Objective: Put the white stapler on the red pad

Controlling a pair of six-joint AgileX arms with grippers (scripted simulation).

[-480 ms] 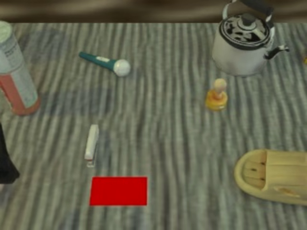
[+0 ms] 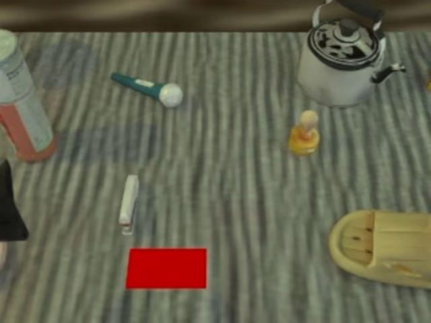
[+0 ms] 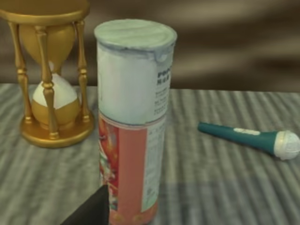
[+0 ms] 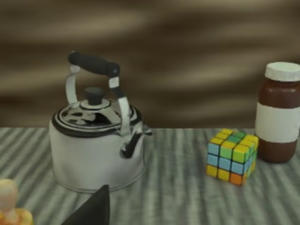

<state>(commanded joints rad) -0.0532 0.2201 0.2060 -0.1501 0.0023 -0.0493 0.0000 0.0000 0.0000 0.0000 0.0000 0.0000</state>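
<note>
White stapler (image 2: 128, 204) lies just above red pad (image 2: 166, 268), apart. My left gripper (image 2: 10, 215) at table's left edge; finger spread unreadable.

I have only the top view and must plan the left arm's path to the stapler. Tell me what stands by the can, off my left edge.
Observer: A gold hourglass stands upright close beside the can. It shows only in the left wrist view.
Operator: Now report what lies off my right edge, past the kettle.
Observer: The right wrist view shows a multicoloured cube on the table beside the kettle, apart from it.
</note>
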